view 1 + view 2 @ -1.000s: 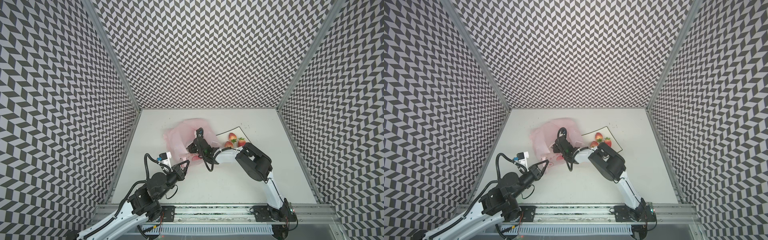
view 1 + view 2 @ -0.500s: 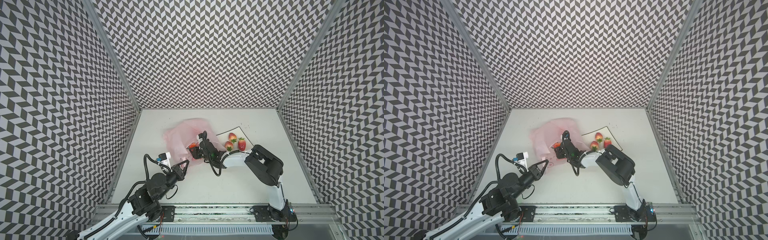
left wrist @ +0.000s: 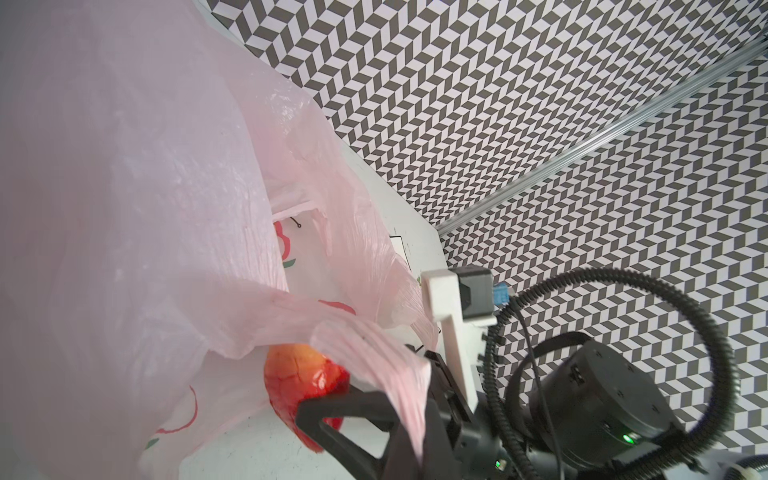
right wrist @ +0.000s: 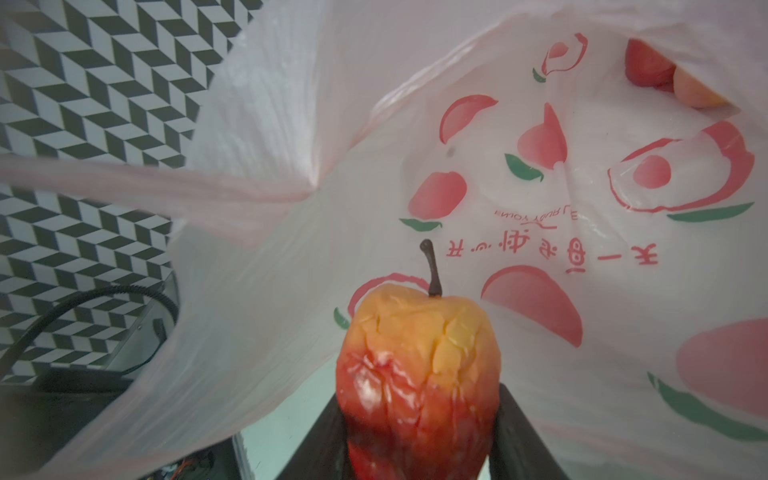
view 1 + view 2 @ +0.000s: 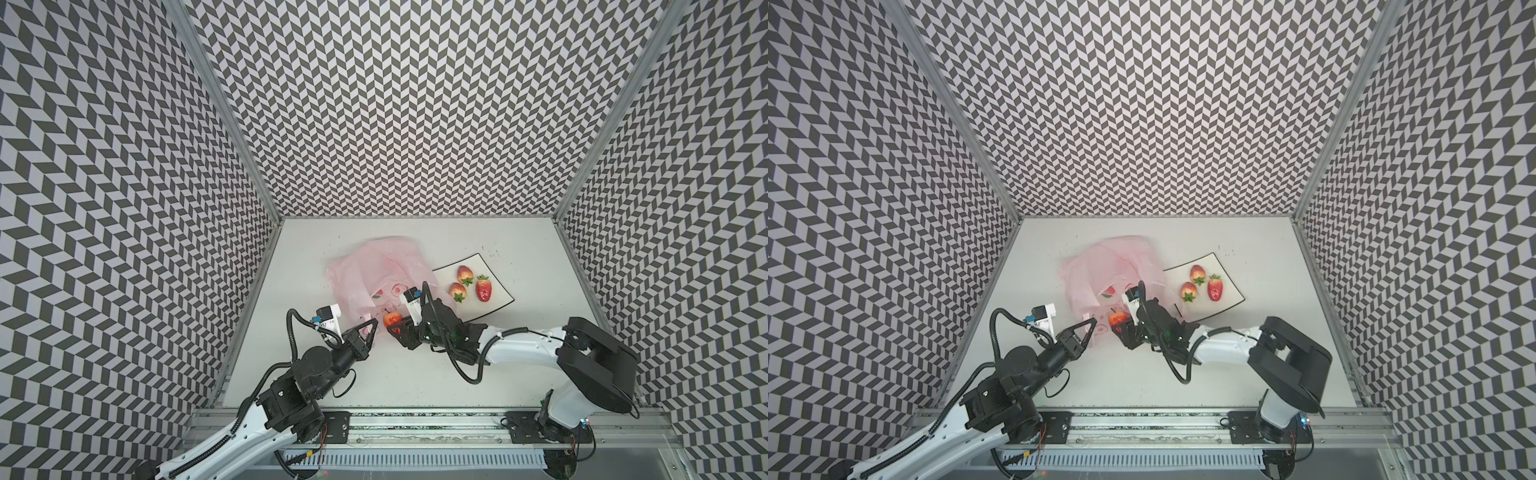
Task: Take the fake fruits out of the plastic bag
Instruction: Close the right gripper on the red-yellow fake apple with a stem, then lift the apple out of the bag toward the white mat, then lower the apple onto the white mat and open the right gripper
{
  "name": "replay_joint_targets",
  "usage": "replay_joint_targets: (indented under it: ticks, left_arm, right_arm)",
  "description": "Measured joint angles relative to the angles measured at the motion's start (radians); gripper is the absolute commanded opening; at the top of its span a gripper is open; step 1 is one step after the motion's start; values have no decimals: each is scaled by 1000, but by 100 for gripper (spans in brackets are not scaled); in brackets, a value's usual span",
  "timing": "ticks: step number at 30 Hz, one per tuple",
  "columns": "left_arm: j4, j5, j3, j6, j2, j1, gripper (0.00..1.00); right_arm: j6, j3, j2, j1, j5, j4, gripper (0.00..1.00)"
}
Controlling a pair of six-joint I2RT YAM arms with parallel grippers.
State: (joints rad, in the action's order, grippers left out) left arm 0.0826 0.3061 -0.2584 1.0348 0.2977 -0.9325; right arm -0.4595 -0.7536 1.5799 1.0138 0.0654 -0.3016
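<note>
**Gripping a bag edge and a wrinkled apple at the bag mouth**

Starting at the left, the left tool (image 5: 371, 328) is clenched on the near edge of the thin translucent pale-pink plastic bag (image 5: 374, 266), holding its mouth raised; bare white worktop (image 5: 399, 378) lies open in front of both arms and behind the bag toward the back wall. At the bag's mouth the right tool (image 5: 395, 330) grasps one wrinkled yellow-red fake apple with a dark stem (image 4: 419, 374), its two black fingers (image 4: 515, 432) pressed against the fruit's sides, just outside the bag's rim. Deeper inside the bag, the right wrist view shows two more fruits, one red and one orange-pink, partly hidden by plastic. Further right, touching the bag's edge, sits one square white plate with a black rim (image 5: 498, 303) carrying three glossy red strawberries with green caps (image 5: 483, 287), all apart from each other. Beyond the plate the worktop is free up to the right wall.
</note>
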Motion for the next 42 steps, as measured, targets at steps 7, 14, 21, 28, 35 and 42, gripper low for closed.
replay_joint_targets:
  ticks: [7, 14, 21, 28, 35, 42]
  left_arm:
    - [-1, 10, 0, 4, 0, 0, 0]
    - [-4, 14, 0, 8, 0, 0, 0]
    - [-6, 14, 0, 11, 0, 0, 0]
    - [-1, 15, 0, 14, -24, 0, 0]
    - [5, 14, 0, 14, -34, 0, 0]
    - [11, 14, 0, 13, -38, 0, 0]
  right_arm:
    - [50, 98, -222, 39, 5, 112, 32]
    - [59, 125, -478, 49, -65, 312, 33]
    - [-10, 141, -692, 19, -325, 465, 33]
    - [-95, 209, -726, -258, -407, 474, 32]
    - [-133, 293, -530, -393, -360, 365, 31]
    - [-136, 295, -343, -460, -321, 197, 32]
